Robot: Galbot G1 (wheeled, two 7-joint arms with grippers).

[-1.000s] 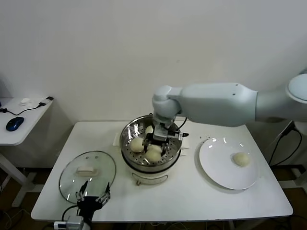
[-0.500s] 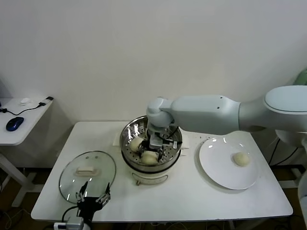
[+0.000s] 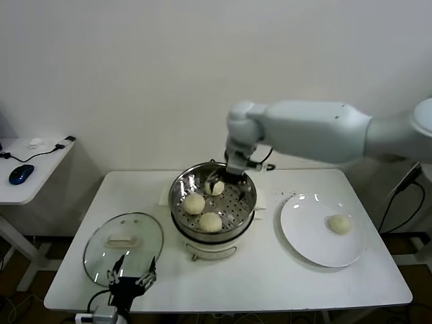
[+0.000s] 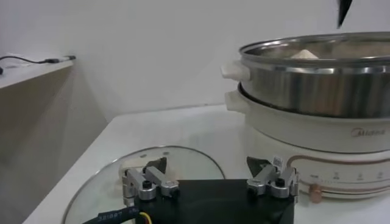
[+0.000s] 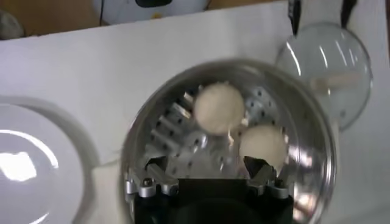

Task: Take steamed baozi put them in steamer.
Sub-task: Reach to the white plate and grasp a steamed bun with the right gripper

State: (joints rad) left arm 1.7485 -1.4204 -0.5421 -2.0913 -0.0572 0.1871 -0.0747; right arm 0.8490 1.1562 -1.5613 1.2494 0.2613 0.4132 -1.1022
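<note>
R hand (image 3: 226, 177) has lifted to steamer's (image 3: 181, 209) far rim, fingers spread, empty. Three baozi (image 3: 210, 221) now inside; one on plate (image 3: 304, 236), right. L hand (image 3: 129, 279) open over lid (image 3: 101, 243).

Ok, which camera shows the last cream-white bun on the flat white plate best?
Head view: the cream-white bun lies whole on the flat white plate. The right wrist view catches only the plate's edge; the left wrist view shows neither.
</note>
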